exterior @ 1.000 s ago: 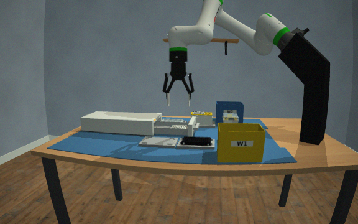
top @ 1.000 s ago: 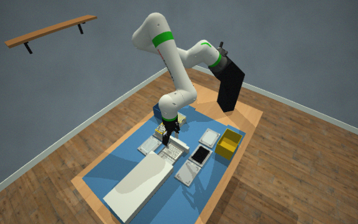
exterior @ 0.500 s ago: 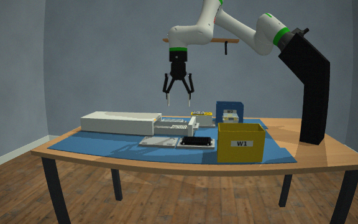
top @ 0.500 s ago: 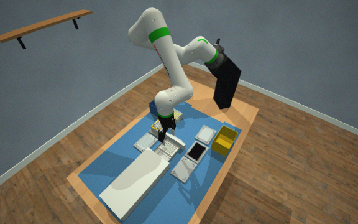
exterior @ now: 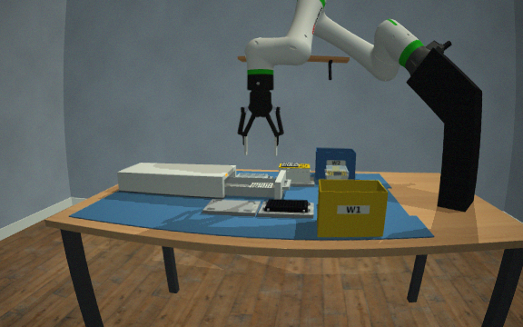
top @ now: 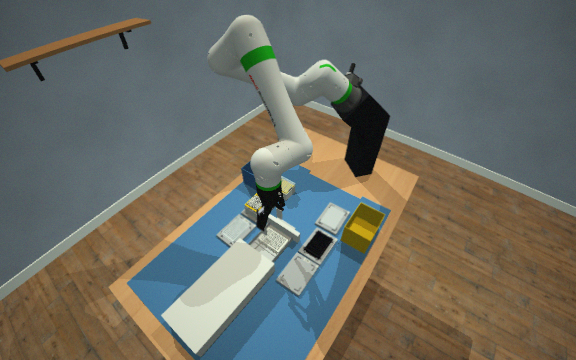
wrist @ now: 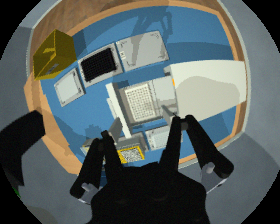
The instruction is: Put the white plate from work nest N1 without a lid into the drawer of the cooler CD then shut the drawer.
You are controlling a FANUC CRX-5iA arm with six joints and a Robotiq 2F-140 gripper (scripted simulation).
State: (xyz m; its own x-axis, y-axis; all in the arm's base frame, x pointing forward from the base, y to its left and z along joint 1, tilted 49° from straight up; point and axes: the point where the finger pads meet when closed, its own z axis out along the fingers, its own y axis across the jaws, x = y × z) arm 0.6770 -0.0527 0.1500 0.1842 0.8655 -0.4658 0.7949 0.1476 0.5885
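Observation:
The cooler CD is a long white housing on the blue mat. Its drawer stands pulled out toward the arm's base, with the front panel and bar handle at the near end. A white well plate lies flat and right way up in the drawer, without a lid. It also shows in the side view and in the wrist view. My gripper hangs well above the drawer, pointing down. Its fingers are open and empty.
A black plate sits in a nest right of the drawer, between two grey nests. Another nest lies left of the drawer. The yellow bin W1, the blue bin W2 and the tip box stand nearby.

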